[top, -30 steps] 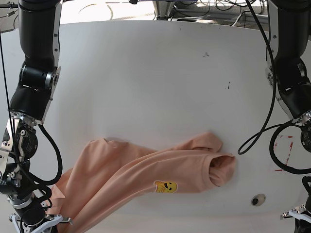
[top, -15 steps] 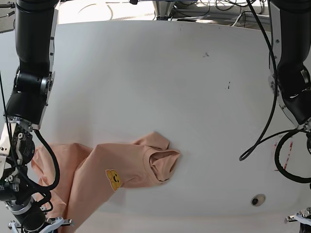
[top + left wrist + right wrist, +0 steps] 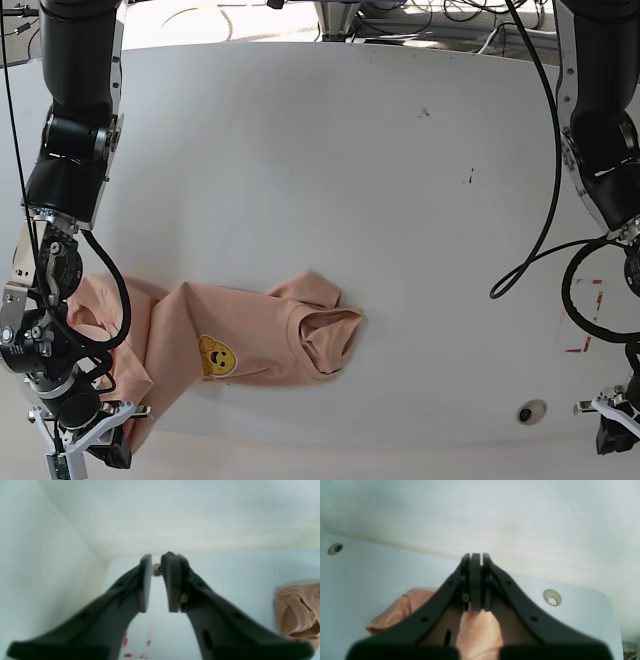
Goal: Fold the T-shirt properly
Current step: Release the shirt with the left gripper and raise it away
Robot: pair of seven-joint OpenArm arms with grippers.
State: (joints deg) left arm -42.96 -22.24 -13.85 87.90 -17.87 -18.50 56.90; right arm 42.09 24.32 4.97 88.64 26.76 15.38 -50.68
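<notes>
Lying crumpled on the white desk (image 3: 330, 150) is one T-shirt (image 3: 250, 340), its single yellow face emblem (image 3: 216, 355) up. Two arms flank it. The right tool (image 3: 476, 607), low at the shirt's hem end, is clamped on a fold of pink cloth. The left tool (image 3: 157, 586), well off the collar side, stands slightly spread, empty.

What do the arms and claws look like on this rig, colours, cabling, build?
Both arms are glossy black cylindrical links with grey-metal joint housings. Loose black cables loop beside each forearm. The left claw has two matte black, flat-padded tapering fingers with small holes along them; the right claw matches. White brackets sit at the wrists in the base view.
</notes>
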